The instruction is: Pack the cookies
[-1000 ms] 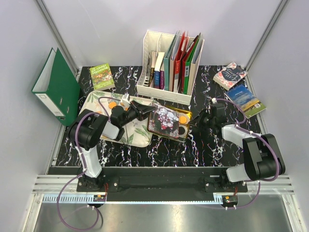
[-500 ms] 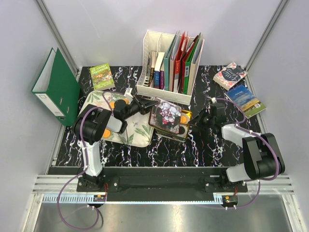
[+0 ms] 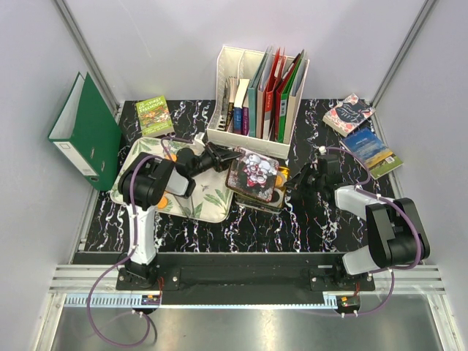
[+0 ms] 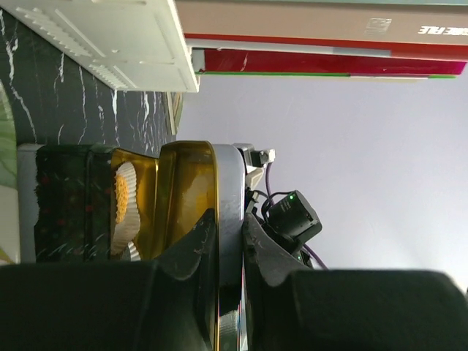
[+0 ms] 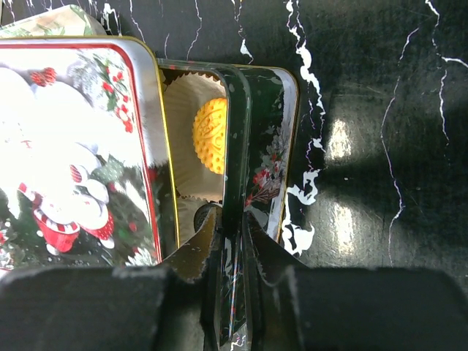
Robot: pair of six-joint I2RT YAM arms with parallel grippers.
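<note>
A Christmas-print tin lid (image 3: 252,174) lies tilted over an open gold-lined tin (image 3: 284,191). My left gripper (image 3: 223,157) is shut on the lid's left rim; the left wrist view shows the fingers clamping the silver edge (image 4: 228,183). My right gripper (image 3: 298,183) is shut on the tin's right wall (image 5: 267,146). An orange cookie (image 5: 210,135) sits in a white paper cup inside the tin, beside the lid (image 5: 73,131). It also shows in the left wrist view (image 4: 121,197). Another orange cookie (image 3: 159,202) lies on the leaf-print tray (image 3: 201,208), partly hidden by my left arm.
A white file rack (image 3: 256,95) with books and folders stands just behind the tin. A green binder (image 3: 84,131) leans at the far left. A small green book (image 3: 155,115) lies at the back left, and two books (image 3: 362,131) at the back right.
My left arm has swung toward the back and carried the lid a little back and right over the tin. The right arm and the tin have barely moved.
</note>
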